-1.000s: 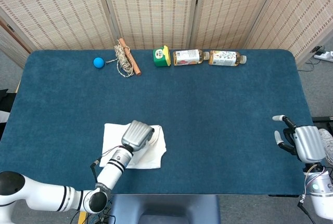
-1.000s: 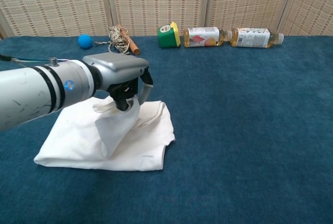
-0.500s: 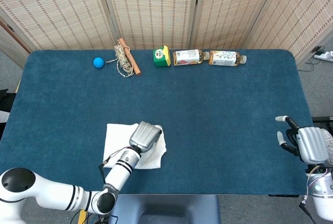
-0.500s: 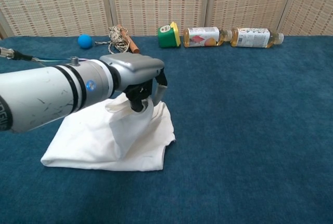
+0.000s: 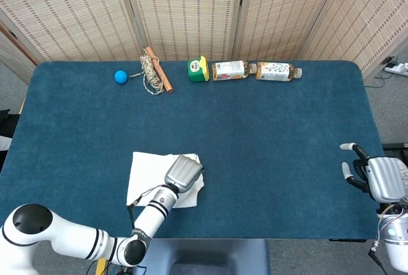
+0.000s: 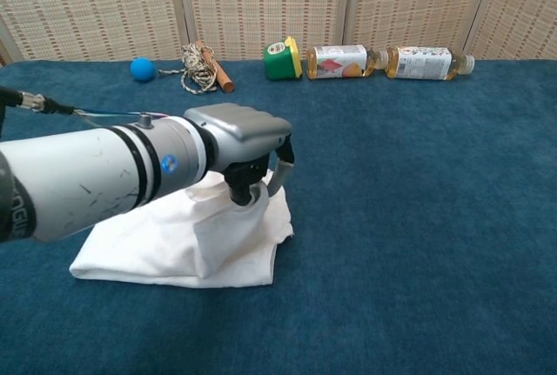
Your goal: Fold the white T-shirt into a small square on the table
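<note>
The left hand [image 6: 248,144] has carried a pinched flap rightward across the white T-shirt [image 6: 174,240], near the table's [image 5: 274,122] front edge. Loose fingers could drop it crooked. The right hand [image 5: 376,176] idles, fingers apart.

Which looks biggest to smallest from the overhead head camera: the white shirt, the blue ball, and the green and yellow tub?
1. White T-shirt, clearly largest though the left hand covers part of it.
2. Green and yellow tub.
3. Blue ball, smallest.
</note>
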You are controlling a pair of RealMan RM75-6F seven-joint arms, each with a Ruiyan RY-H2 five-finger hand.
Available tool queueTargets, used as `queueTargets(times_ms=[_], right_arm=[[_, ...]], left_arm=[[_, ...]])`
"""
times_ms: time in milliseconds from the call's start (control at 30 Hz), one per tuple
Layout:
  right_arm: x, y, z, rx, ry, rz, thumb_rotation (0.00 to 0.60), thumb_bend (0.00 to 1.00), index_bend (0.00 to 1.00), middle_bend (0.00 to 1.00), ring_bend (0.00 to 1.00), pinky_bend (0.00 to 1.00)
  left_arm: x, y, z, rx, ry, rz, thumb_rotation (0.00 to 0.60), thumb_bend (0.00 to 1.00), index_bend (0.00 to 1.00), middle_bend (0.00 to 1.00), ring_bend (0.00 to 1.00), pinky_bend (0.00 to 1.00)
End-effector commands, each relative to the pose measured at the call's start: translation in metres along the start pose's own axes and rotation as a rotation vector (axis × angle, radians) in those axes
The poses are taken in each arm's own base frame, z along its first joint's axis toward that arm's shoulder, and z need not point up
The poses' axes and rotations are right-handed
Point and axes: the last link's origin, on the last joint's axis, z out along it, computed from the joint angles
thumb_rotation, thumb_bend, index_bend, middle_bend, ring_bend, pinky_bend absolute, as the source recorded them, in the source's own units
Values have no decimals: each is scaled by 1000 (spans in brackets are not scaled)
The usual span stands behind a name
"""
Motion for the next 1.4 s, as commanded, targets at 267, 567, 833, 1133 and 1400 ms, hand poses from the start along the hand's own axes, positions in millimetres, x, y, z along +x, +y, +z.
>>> queueTargets(times_ms=[267, 567, 833, 1133, 1400], right_arm=[[1, 1, -1, -4, 3, 2, 600, 450, 334, 972, 1000, 1000], [3, 0, -1, 0, 11, 3, 600, 451, 334, 972, 1000, 1000], [3, 1, -1, -3, 15, 7, 600, 451, 334, 972, 1000, 1000], [1, -3, -1, 11, 14, 13, 600, 451, 334, 972, 1000, 1000], [1, -6, -1, 18, 12, 8, 600, 451, 334, 972, 1000, 1000]], left_arm=[[-1, 0, 3, 28, 28, 24, 600, 458, 356, 900, 810, 968], [1, -5, 11, 88, 103, 24, 600, 329, 134, 898, 809, 967], [7, -19, 6, 121, 129, -35, 600, 319, 77, 896, 810, 967], [-1, -36, -26, 44, 139, 27, 600, 319, 94, 896, 808, 967], [-31, -42, -36, -4, 133, 63, 600, 304, 120, 895, 807, 967]])
